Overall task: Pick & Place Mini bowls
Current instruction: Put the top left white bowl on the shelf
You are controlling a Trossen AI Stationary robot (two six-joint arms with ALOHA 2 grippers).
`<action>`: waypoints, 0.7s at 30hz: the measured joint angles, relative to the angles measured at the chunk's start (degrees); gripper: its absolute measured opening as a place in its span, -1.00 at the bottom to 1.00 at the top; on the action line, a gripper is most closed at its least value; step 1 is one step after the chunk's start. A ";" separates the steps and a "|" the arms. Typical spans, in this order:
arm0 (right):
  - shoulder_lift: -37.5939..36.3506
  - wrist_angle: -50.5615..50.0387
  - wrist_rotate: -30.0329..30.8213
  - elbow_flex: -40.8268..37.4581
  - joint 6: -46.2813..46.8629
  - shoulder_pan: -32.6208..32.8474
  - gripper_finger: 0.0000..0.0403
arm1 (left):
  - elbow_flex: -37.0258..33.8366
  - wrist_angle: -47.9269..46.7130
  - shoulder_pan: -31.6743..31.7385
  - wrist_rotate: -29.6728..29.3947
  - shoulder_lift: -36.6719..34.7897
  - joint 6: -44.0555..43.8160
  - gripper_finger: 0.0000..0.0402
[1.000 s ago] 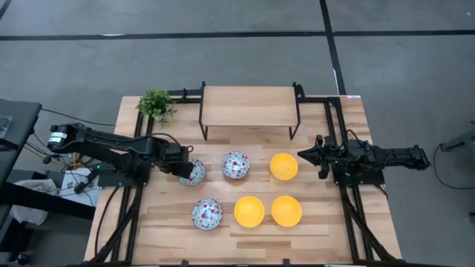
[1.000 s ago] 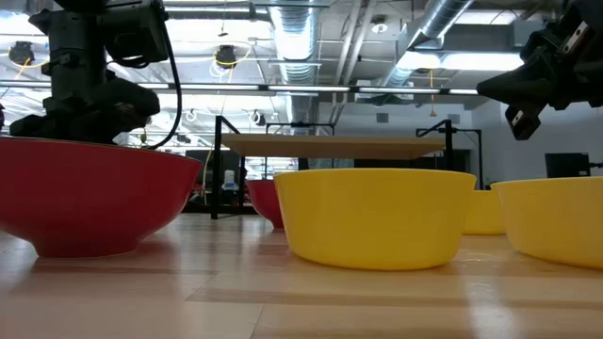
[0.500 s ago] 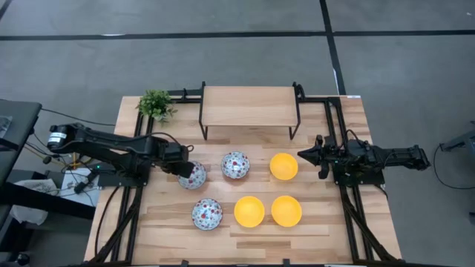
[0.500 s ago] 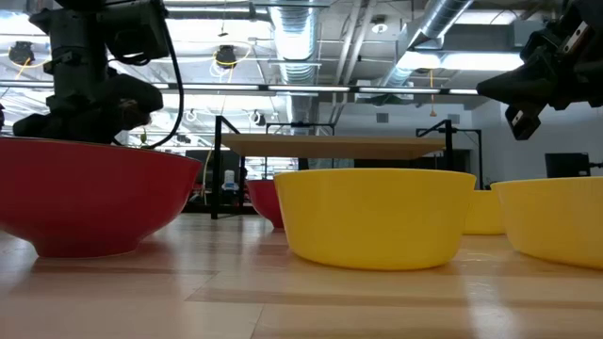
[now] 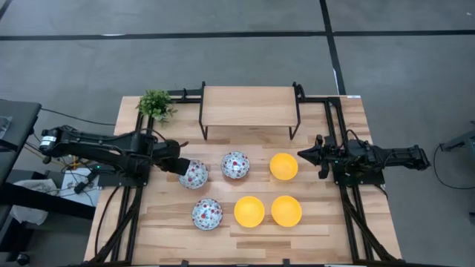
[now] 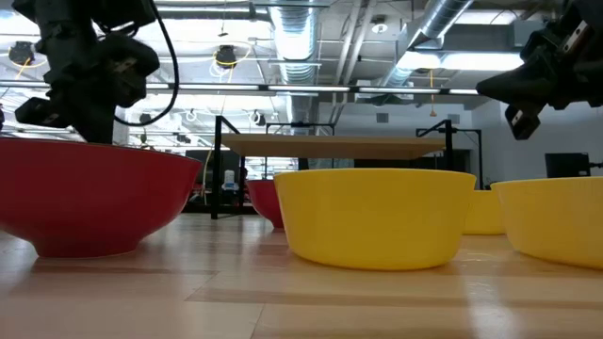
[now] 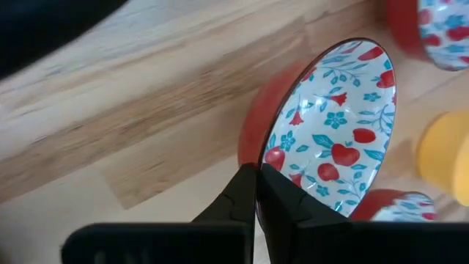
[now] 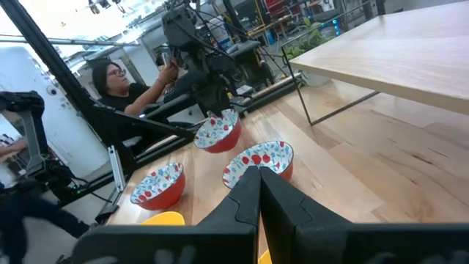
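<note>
Surface: wooden table [image 5: 326, 222], small shelf [image 5: 249, 106] at 12 o'clock.
Left gripper [image 5: 180, 167]: clamped on rim of floral mini bowl [image 5: 194, 175], tilted, at 9 o'clock.
Other bowls: five rest mid-table.
Right gripper [image 5: 303, 156]: closed, idle at 3 o'clock.
Progress: first pick, none placed.

Six mini bowls are on or above the pale, light-wood tabletop [image 5: 171, 222]. Three are plain glossy yellow: one far right [image 5: 283, 166], two near [image 5: 249, 211] [image 5: 286, 211]. Three are white inside with a red-and-blue floral pattern (red fruits and flowers, blue leaves and blossoms) and red outside: the left one [image 5: 194, 174], the middle one [image 5: 235, 165] and the near one [image 5: 207, 213]. The small shelf [image 5: 249, 107] at the far side has a light-wood top on black legs. The plant [image 5: 156, 104] at the far left corner is green. Both arms are black, as are the left gripper [image 5: 180, 166] and right gripper [image 5: 301, 155].
</note>
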 joint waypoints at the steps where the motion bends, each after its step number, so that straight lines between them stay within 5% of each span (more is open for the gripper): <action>1: 0.00 0.35 0.00 -0.05 -0.01 0.00 -1.00 | 0.12 0.19 0.00 0.00 -0.14 0.01 -0.97; 21: 0.02 2.69 0.00 0.02 3.90 0.00 -1.00 | 0.16 4.64 0.02 -2.58 -0.15 3.07 -0.98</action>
